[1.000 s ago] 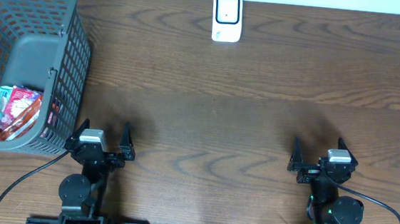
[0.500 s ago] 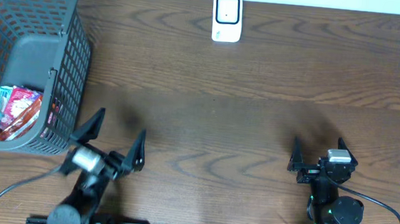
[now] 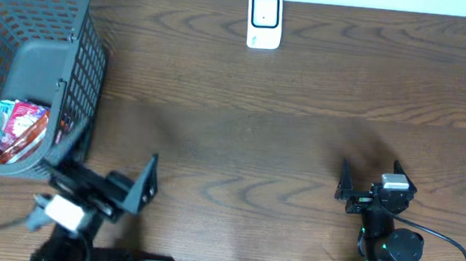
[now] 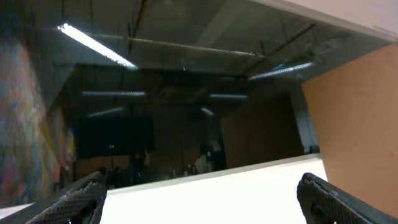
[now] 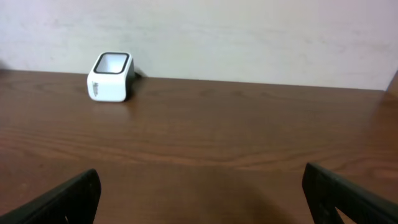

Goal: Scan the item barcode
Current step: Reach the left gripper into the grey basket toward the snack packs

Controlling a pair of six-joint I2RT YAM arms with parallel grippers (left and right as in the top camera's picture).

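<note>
A mock shop checkout is suggested: a barcode scanner point(image 3: 264, 20) is seen at the table's point(image 3: 282, 143) far edge, a shopping basket point(image 3: 88, 61) at its left corner.

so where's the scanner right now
Overhead, the scanner stands at the far table edge, near the middle, right of the grey basket; in the right wrist view, upper left.

White scanner point(image 3: 265, 20) stands upright at the far edge; red-and-white packets point(image 3: 16, 128), seemingly snacks, lie in the grey basket point(image 3: 88, 61)

Dark wood-grain table point(image 3: 302, 94), pale plain wall point(image 5: 249, 37) behind it, strip lights point(image 4: 93, 45) on a dim ceiling
</note>
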